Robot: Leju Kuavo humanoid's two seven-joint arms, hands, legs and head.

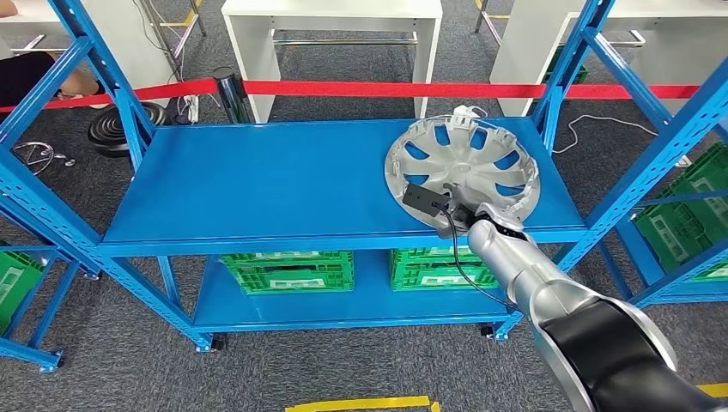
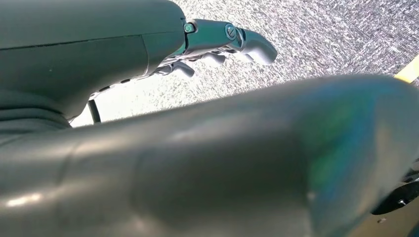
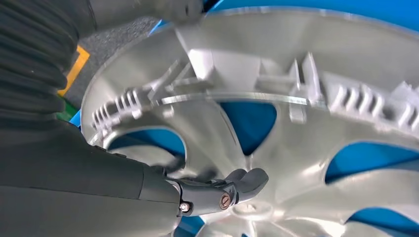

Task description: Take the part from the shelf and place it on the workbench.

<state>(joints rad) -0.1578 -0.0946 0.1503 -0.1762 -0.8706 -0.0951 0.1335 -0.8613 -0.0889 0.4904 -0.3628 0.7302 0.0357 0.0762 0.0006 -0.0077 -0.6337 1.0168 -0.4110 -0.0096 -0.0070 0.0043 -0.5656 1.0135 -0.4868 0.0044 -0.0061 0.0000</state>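
A silver wheel cover (image 1: pixel 464 159) lies hollow side up on the right end of the blue shelf's top board (image 1: pixel 275 184), its near rim at the front edge. My right hand (image 1: pixel 459 215) reaches over that near rim. Close up, the fingers are inside the wheel cover (image 3: pixel 296 163) while the blurred thumb sits beyond the rim, so the hand grips the rim. My left hand (image 2: pixel 217 44) hangs over grey carpet, fingers loosely extended and holding nothing.
Two stacks of green crates (image 1: pixel 288 270) stand on the lower board. More green crates (image 1: pixel 687 215) fill the blue rack to the right. A red tape barrier (image 1: pixel 386 88) and white tables (image 1: pixel 335 26) lie behind. A person (image 1: pixel 34 77) sits at far left.
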